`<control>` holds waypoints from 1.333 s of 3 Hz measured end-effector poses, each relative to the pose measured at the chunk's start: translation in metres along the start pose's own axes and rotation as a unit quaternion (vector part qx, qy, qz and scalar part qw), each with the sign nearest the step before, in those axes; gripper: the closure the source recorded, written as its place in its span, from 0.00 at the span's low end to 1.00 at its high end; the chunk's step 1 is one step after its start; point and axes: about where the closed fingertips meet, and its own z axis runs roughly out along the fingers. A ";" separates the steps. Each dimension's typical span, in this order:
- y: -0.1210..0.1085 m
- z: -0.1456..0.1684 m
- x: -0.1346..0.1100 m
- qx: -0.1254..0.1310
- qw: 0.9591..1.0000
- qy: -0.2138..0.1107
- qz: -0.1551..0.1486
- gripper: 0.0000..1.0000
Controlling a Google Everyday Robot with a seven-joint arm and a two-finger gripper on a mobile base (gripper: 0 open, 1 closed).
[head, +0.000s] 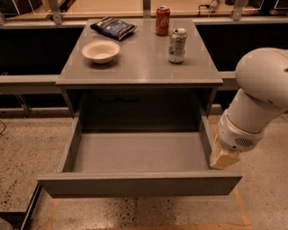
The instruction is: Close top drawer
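The top drawer (pixel 139 185) is a wide, shallow grey drawer, pulled far out of the grey cabinet (pixel 139 74). Its inside shows nothing in it, and its flat front panel faces the camera at the bottom. My gripper (pixel 223 157) hangs from the white arm (pixel 258 96) on the right. It sits just outside the drawer's right side wall, near the front right corner, close to or touching it.
On the cabinet top stand a white bowl (pixel 101 50), a dark snack bag (pixel 113 28), a red can (pixel 162 20) and a pale can (pixel 177 45). A counter (pixel 103 8) runs behind. Speckled floor (pixel 27 152) lies on both sides.
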 end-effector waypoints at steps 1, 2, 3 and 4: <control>0.002 0.016 0.013 -0.018 1.000 0.007 0.018 1.00; 0.007 0.034 0.032 -0.040 0.998 0.012 0.045 1.00; 0.009 0.061 0.056 -0.071 0.994 0.021 0.074 1.00; 0.005 0.085 0.072 -0.098 0.991 0.031 0.088 1.00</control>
